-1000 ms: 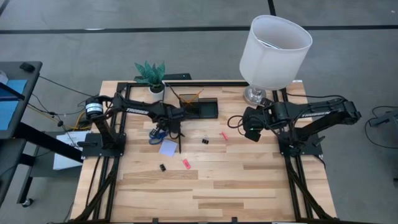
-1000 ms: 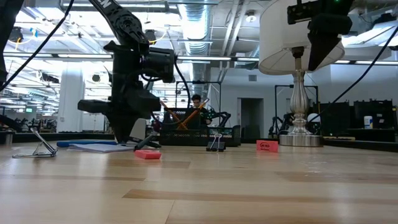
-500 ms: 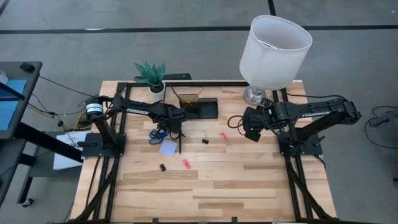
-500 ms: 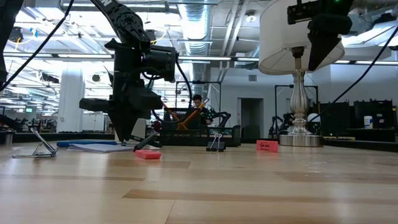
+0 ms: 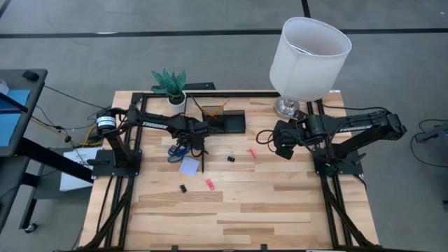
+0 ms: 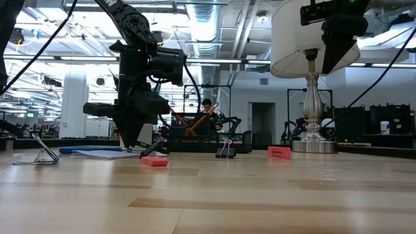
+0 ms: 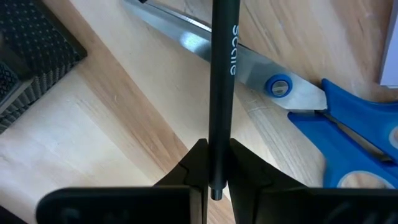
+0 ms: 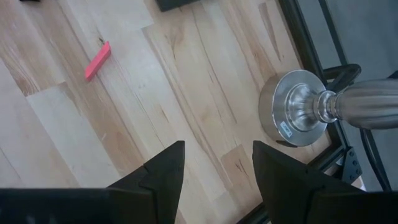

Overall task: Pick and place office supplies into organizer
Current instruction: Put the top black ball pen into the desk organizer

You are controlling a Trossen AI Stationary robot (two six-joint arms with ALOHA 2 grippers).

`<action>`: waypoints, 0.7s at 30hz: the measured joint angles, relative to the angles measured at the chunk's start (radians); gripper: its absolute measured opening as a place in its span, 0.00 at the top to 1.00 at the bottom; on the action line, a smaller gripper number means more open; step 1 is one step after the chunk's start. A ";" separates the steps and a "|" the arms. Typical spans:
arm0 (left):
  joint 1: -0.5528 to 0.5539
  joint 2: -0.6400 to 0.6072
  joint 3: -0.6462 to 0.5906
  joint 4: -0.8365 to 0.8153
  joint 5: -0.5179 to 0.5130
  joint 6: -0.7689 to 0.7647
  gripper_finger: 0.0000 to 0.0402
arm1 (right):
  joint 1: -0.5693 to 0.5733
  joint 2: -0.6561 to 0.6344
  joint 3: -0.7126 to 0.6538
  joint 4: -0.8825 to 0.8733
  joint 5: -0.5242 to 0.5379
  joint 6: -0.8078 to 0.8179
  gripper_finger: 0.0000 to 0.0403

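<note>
My left gripper [image 5: 198, 142] is shut on a black pen [image 7: 219, 93], just in front of the black organizer [image 5: 225, 120], which holds two orange pens [image 5: 213, 110]. Under the pen lie blue-handled scissors [image 7: 336, 118], and a lavender note pad [image 5: 188, 166] lies flat beside them. Two black clips [image 5: 230, 159] [image 5: 183, 188] and two pink pieces [image 5: 251, 152] [image 5: 209, 184] lie loose on the table. My right gripper [image 8: 214, 168] hangs open above the table near the lamp's base, with nothing between its fingers. My left gripper pinches the black pen near one end [image 7: 216, 158] between its two fingers; that end sticks out just behind them. The fingers come from above, pointing steeply down, and lie across the pen. The pen [image 5: 202, 159] runs from the fingers toward the table's near edge. Whether its far tip rests on the table cannot be told.
A white pot with a green plant [image 5: 170, 84] stands at the far left behind the organizer. A lamp with a big white shade [image 5: 309, 52] and a silver base [image 8: 298, 115] stands at the far right. The nearest third of the wooden table [image 5: 280, 210] is bare.
</note>
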 joint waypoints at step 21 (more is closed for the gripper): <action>0.000 -0.001 0.000 -0.026 -0.005 -0.016 0.95 | 0.000 0.000 0.000 0.000 -0.001 0.000 0.55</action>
